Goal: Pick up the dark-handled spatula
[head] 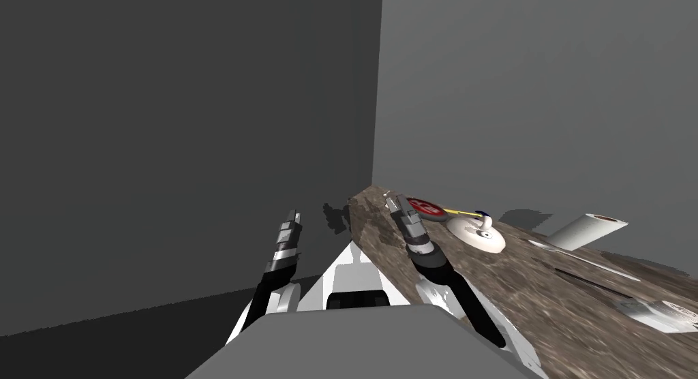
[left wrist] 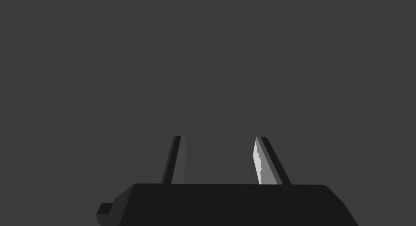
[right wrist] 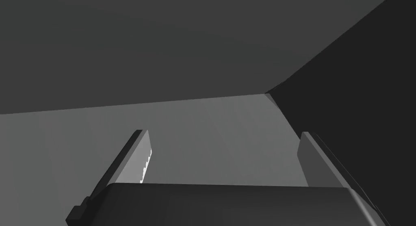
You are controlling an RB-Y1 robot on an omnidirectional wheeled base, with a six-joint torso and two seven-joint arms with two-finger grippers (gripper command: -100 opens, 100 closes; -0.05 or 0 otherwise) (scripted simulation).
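Nothing is picked up yet. My right gripper (head: 394, 203) hangs open and empty over the far left end of the counter (head: 545, 313), and my left gripper (head: 294, 217) is open too, off the counter's left edge in front of the wall (head: 170, 123).

I judge the spatula (head: 579, 276) to be the thin dark streak lying flat further right along the counter, well apart from both grippers, though I cannot make it out for certain. The reach, the descent and the grip are all left to do.

The counter is mottled brown and runs from the room's corner toward my near right. On it are a red disc (head: 426, 208), a white dish (head: 477, 233) and a paper roll (head: 586, 230). The walls are plain grey.
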